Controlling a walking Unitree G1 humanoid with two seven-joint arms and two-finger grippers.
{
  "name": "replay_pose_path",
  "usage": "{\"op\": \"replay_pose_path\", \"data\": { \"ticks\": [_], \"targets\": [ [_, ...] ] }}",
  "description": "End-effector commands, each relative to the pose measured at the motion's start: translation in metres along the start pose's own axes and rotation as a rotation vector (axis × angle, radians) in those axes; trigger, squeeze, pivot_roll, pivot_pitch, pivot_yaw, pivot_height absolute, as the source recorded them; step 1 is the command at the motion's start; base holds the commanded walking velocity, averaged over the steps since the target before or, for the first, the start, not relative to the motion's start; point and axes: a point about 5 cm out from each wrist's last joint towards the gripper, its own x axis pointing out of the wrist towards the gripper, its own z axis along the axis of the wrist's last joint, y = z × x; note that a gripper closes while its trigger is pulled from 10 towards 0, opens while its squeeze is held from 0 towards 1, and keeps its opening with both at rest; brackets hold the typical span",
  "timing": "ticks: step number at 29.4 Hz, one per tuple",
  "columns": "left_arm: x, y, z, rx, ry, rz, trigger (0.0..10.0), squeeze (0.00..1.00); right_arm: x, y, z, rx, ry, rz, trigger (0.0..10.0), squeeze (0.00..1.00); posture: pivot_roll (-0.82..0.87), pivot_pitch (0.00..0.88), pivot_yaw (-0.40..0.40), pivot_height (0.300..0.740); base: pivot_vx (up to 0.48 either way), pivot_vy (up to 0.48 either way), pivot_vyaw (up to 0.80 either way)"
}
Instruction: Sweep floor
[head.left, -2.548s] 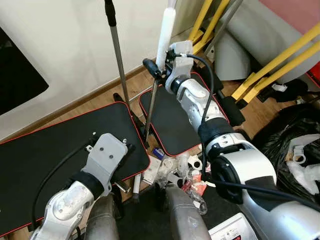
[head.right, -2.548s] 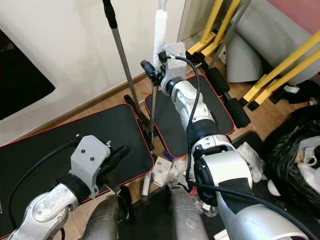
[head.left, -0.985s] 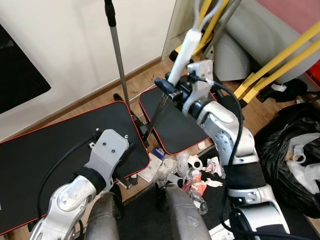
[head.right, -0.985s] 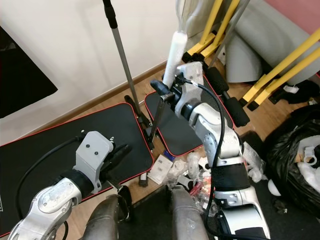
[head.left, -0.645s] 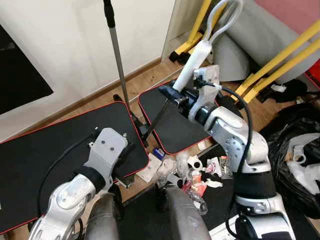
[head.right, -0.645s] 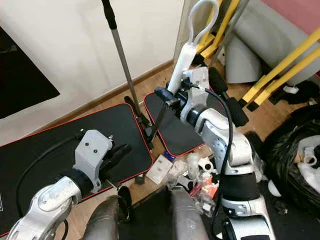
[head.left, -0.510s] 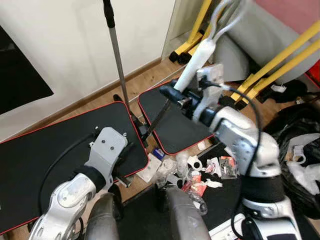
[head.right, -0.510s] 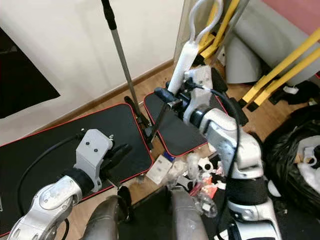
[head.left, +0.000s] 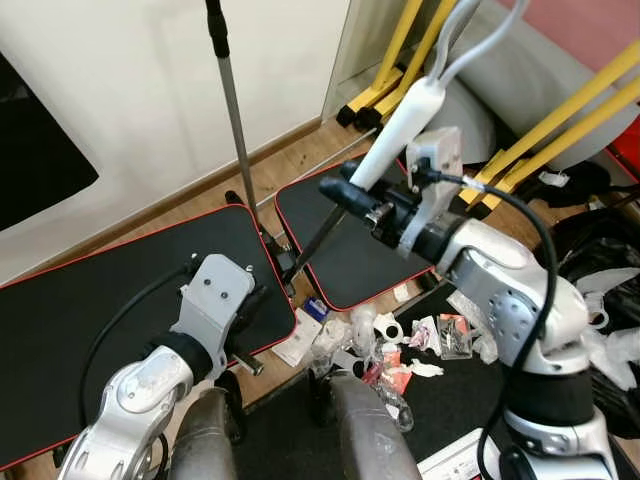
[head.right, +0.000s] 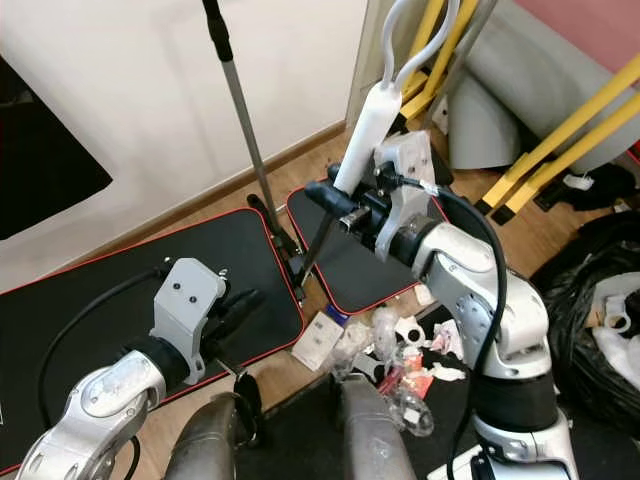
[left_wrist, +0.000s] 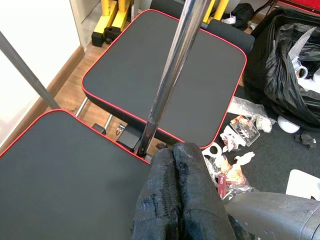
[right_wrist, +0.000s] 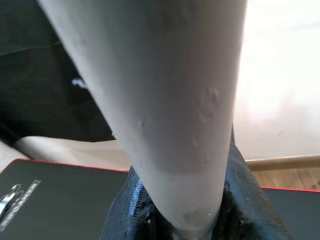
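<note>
Right gripper (head.right: 345, 205) clamped on broom handle's white grip (head.right: 362, 130); metal shaft (head.left: 318, 235) slants down toward gap between two black red-edged mats (head.left: 110, 270). Right wrist view: fingers (right_wrist: 131, 200) pressed either side of white grip. Left gripper (left_wrist: 180, 192) high over near mat, fingers together, holding nothing; left wrist view adds black bin bag (left_wrist: 285, 55) contents and shaft foot at mat edge. Litter pile (head.left: 385, 345) on floor near robot's legs. Second pole (head.left: 232, 110) leans on wall. No legible writing.

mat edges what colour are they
Red trim round the black mats, clearest in the left wrist view.
</note>
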Motion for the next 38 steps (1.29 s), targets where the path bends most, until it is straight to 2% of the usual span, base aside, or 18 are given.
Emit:
{"op": "replay_pose_path", "data": {
  "ticks": [1,2,4,6,8,9,10,13,16,18,21,32,33,34,35,38],
  "targets": [
    [-0.002,-0.008,-0.008,-0.036,0.035,-0.055,10.0,0.0,0.01,0.037,-0.026,0.108,0.115,0.283,0.0,0.0,-0.11,0.342,-0.149,0.74,0.0,0.0,0.0],
    [-0.002,-0.008,-0.008,-0.036,0.035,-0.055,10.0,0.0,0.01,0.037,-0.026,0.108,0.115,0.283,0.0,0.0,-0.11,0.342,-0.149,0.74,0.0,0.0,0.0],
    [-0.002,-0.008,-0.008,-0.037,0.036,-0.057,10.0,0.0,0.012,0.019,-0.033,0.007,0.178,0.131,0.0,0.0,-0.1,0.344,-0.148,0.74,0.0,0.0,0.0],
    [-0.002,-0.008,-0.008,-0.037,0.036,-0.057,10.0,0.0,0.012,0.019,-0.033,0.007,0.178,0.131,0.0,0.0,-0.1,0.344,-0.148,0.74,0.0,0.0,0.0],
    [-0.003,-0.008,-0.008,-0.037,0.038,-0.061,10.0,0.0,0.012,-0.001,-0.03,-0.1,0.196,-0.006,0.0,0.0,-0.1,0.342,-0.145,0.74,0.0,0.0,0.0],
    [-0.003,-0.008,-0.008,-0.037,0.038,-0.061,10.0,0.0,0.012,-0.001,-0.03,-0.1,0.196,-0.006,0.0,0.0,-0.1,0.342,-0.145,0.74,0.0,0.0,0.0],
    [-0.003,-0.008,-0.008,-0.037,0.039,-0.065,10.0,0.0,0.012,-0.009,-0.026,-0.144,0.187,-0.058,0.0,0.0,-0.1,0.341,-0.145,0.74,0.0,0.0,0.0],
    [-0.003,-0.008,-0.009,-0.038,0.041,-0.068,10.0,0.0,0.012,-0.01,-0.021,-0.143,0.159,-0.073,0.0,0.0,-0.1,0.339,-0.144,0.74,0.0,0.0,0.0],
    [-0.003,-0.008,-0.009,-0.039,0.042,-0.071,10.0,0.0,0.013,-0.001,-0.012,-0.104,0.091,-0.018,0.0,0.0,-0.1,0.338,-0.143,0.74,0.0,0.0,0.0],
    [-0.003,-0.008,-0.009,-0.039,0.043,-0.073,10.0,0.0,0.013,0.002,-0.012,-0.11,0.087,-0.003,0.0,0.0,-0.1,0.337,-0.142,0.74,0.0,0.0,0.0],
    [-0.004,-0.009,-0.009,-0.039,0.045,-0.075,10.0,0.0,0.013,-0.003,-0.015,-0.162,0.115,-0.037,0.0,0.0,-0.1,0.335,-0.141,0.74,0.0,0.0,0.0],
    [-0.004,-0.009,-0.01,-0.039,0.045,-0.076,10.0,0.0,0.013,-0.003,-0.014,-0.145,0.105,-0.029,0.0,0.0,-0.1,0.332,-0.139,0.74,0.0,0.0,0.0],
    [-0.004,-0.008,-0.01,-0.041,0.046,-0.077,10.0,0.0,0.012,0.007,-0.008,-0.038,0.054,0.062,0.0,0.0,-0.1,0.334,-0.139,0.74,0.0,0.0,0.0],
    [-0.004,-0.008,-0.01,-0.041,0.046,-0.077,10.0,0.0,0.012,0.007,-0.008,-0.038,0.054,0.062,0.0,0.0,-0.1,0.334,-0.139,0.74,0.0,0.0,0.0],
    [-0.003,-0.008,-0.01,-0.042,0.045,-0.078,10.0,0.0,0.01,0.011,-0.005,0.006,0.035,0.098,0.0,0.0,-0.1,0.334,-0.139,0.74,0.0,0.0,0.0],
    [-0.003,-0.008,-0.01,-0.044,0.045,-0.077,10.0,0.0,0.006,0.009,0.0,0.04,0.029,0.098,0.0,0.0,-0.11,0.332,-0.139,0.74,0.0,0.0,0.0]
  ]
}}
